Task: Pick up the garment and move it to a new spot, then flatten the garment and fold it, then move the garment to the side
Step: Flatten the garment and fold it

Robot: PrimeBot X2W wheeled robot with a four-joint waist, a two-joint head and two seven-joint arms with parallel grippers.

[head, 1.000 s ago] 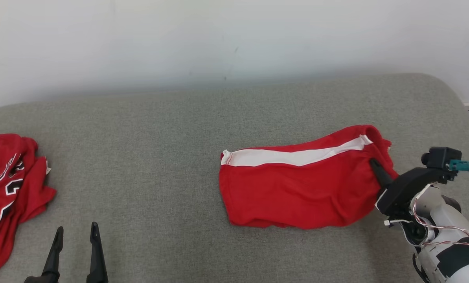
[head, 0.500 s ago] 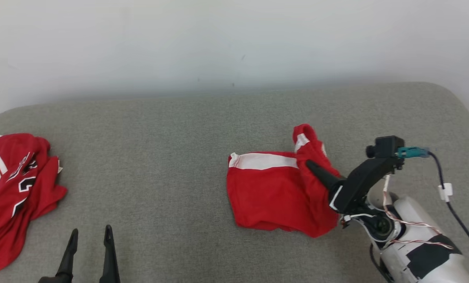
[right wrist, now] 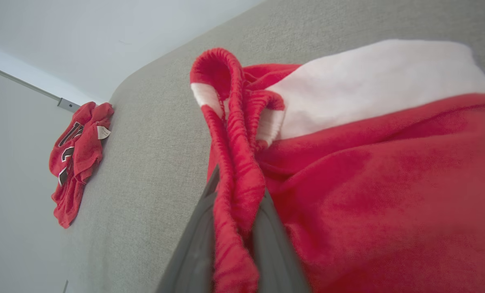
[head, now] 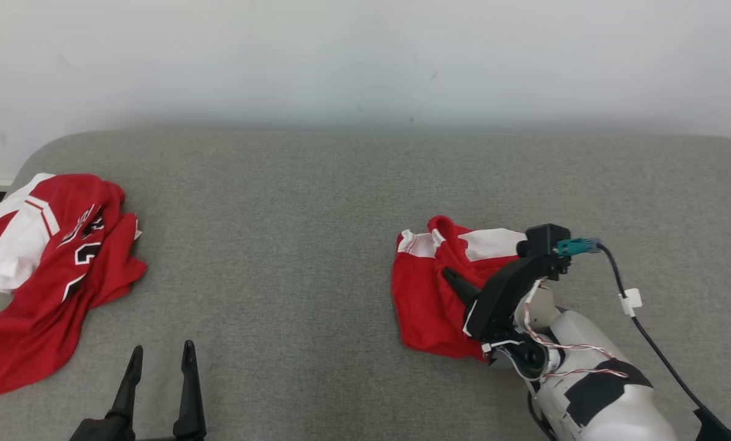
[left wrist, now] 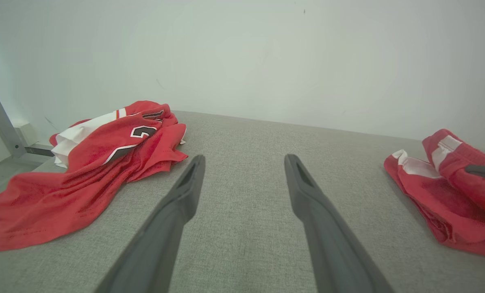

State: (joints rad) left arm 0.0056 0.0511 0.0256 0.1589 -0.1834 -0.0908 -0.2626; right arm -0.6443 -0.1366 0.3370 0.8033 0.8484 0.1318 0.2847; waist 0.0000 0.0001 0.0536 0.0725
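Observation:
Red shorts with a white side stripe lie on the grey cushion, right of centre, doubled over on themselves. My right gripper is shut on the gathered waistband edge, holding it above the left part of the shorts. In the right wrist view the red waistband is pinched between the two fingers, with the rest of the shorts spread to the right. My left gripper stands open at the lower left, nothing between its fingers. The shorts lie off to its right.
A crumpled red and white jersey with black numbers lies at the cushion's left end, also seen from both wrists. The grey cushion runs wide between jersey and shorts. A white wall stands behind.
My right gripper has carried the waistband end leftward over the shorts, doubling them over to about half their length. The head camera has turned left. The left gripper has kept still.

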